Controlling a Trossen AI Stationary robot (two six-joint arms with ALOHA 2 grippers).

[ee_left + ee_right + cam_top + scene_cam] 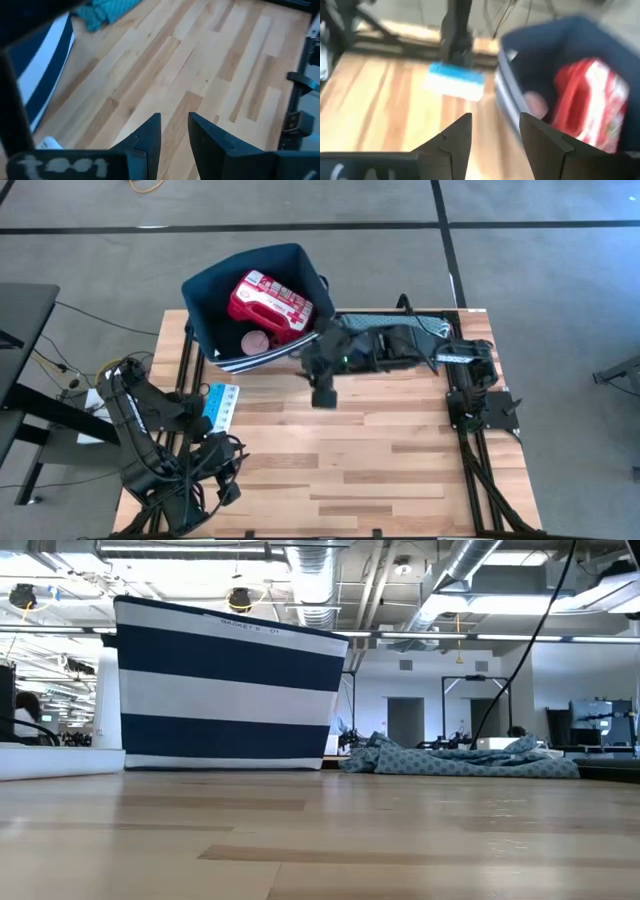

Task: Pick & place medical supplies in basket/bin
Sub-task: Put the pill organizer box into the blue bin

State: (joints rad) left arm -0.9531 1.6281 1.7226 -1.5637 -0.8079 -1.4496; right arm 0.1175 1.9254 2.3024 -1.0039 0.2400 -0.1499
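**Medical supplies and bin: position record**

Medical supplies: the red first-aid pouch (270, 304) lies inside the navy bin (205, 300), upper centre-left of the high view, filling much of the interior. The pink round tub (256, 343) sits in the bin just below the pouch, touching or nearly touching it. The light-blue flat box (221, 404) lies flat on the wooden table (380, 460), outside the bin, below its lower-left corner and beside the left arm.

Bin: soft-sided, navy with white stripes; in the low view it stands upright at left centre (225, 690).

Teal patterned cloth (425, 327): bunched along the table's upper edge, right of the bin, partly under the right arm.

Right gripper (324, 392): centre of the high view, just below the bin's lower-right corner, above bare table; fingers parted by a moderate gap, holding nothing.

Left gripper (174, 137): lower left of the high view, over the table's left part; fingers narrowly apart, empty.
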